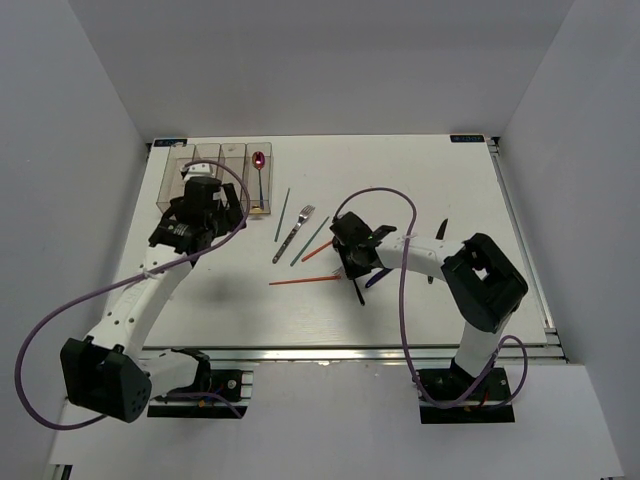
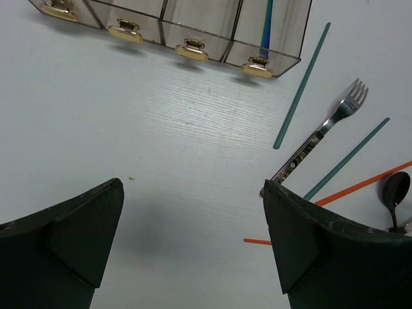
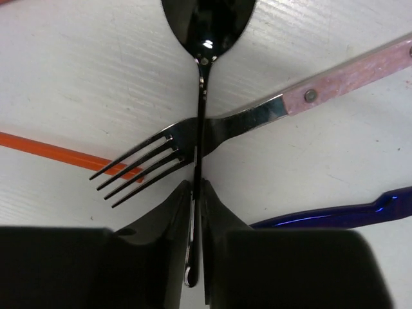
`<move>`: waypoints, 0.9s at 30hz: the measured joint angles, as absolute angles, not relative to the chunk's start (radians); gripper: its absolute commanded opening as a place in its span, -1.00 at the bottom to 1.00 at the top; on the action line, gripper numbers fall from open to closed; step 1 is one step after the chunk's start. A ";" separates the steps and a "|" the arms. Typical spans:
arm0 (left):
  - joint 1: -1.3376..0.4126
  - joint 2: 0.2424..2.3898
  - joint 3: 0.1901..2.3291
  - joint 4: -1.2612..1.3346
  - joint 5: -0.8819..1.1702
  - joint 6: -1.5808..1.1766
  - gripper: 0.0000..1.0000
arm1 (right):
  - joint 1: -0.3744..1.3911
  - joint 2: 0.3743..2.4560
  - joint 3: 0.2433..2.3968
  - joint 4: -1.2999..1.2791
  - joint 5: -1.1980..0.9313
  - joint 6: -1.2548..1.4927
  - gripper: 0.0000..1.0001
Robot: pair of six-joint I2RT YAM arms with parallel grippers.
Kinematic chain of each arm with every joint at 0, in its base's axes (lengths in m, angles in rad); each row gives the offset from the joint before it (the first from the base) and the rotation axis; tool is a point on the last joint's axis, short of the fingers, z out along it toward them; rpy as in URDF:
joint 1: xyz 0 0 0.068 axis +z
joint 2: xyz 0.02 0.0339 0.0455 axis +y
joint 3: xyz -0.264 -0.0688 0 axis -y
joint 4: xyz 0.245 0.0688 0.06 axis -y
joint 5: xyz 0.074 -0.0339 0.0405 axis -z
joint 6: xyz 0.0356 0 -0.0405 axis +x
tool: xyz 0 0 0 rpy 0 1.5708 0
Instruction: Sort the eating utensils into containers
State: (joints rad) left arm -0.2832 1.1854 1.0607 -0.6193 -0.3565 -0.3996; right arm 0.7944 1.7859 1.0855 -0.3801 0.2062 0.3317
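Clamping right fingers (image 3: 168, 215) on spoon (image 3: 206, 26) lying across fork (image 3: 239, 121); left fingers (image 2: 77, 225) spread wide; likely needing a clean lift to bins (image 2: 193, 27).

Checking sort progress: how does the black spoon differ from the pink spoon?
Colour: the black spoon is glossy black; the pink spoon has a pink-red bowl. Place: the black spoon lies across a fork on the table; the pink spoon sits in the end compartment of the containers. Grip: the right gripper pinches the black spoon's handle; nothing holds the pink spoon. Both are slim spoons.
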 measured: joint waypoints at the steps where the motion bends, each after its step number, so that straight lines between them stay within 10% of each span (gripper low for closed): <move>1: -0.283 1.182 1.056 -0.624 -0.354 -0.397 0.97 | 0.794 1.788 1.088 -0.375 0.204 0.334 -0.88; 27: -0.593 1.241 0.785 0.116 0.252 -0.895 0.77 | 0.888 1.424 1.160 -0.437 0.118 0.521 -1.00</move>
State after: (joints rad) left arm -0.5926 1.2411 0.7845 0.1162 0.2520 -0.8948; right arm 0.8879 1.4239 1.1599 -0.4366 0.1181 0.5205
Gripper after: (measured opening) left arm 0.901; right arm 0.011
